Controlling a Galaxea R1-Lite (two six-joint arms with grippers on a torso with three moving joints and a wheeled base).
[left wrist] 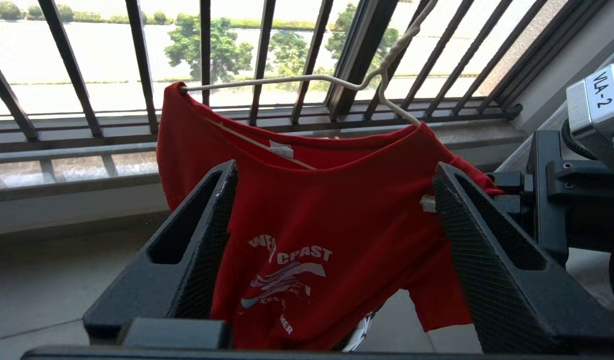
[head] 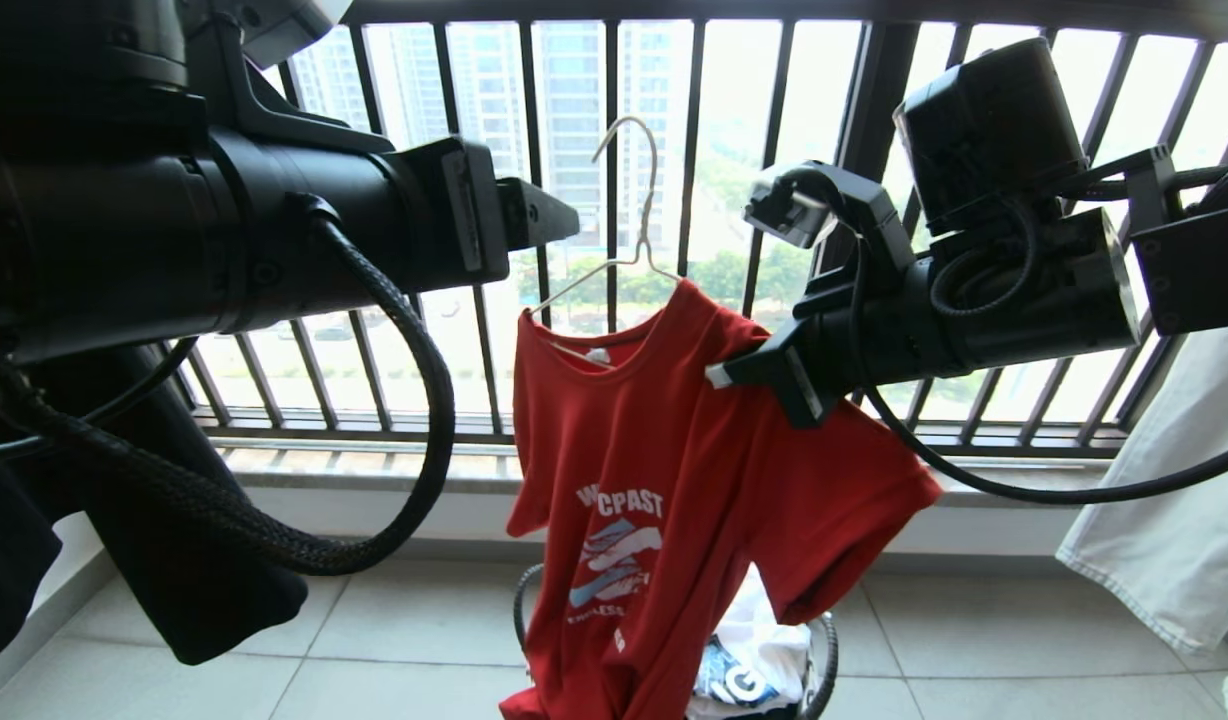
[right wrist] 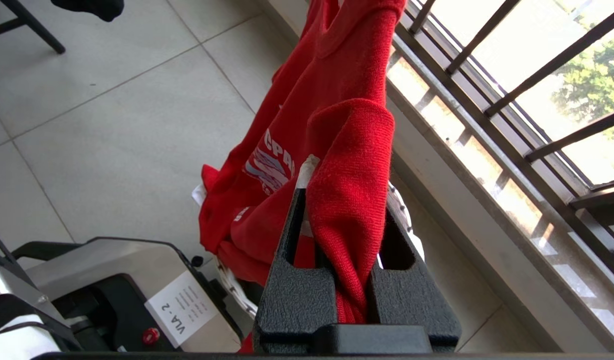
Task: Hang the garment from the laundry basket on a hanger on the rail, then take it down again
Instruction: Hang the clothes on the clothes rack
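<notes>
Red T-shirt [head: 664, 470] hangs on the white wire hanger [head: 629, 210] in front of the window bars, its hem trailing down into the laundry basket [head: 822, 660] on the floor. Right hand [right wrist: 344, 200] is pressed together, pinching the shirt's shoulder fabric and the hanger's end. Left hand [left wrist: 332, 200] stands spread wide, near the shirt's front without touching it.

Dark barred window railing [head: 614, 250], daylight beyond, above pale tiled floor [head: 974, 650]
</notes>
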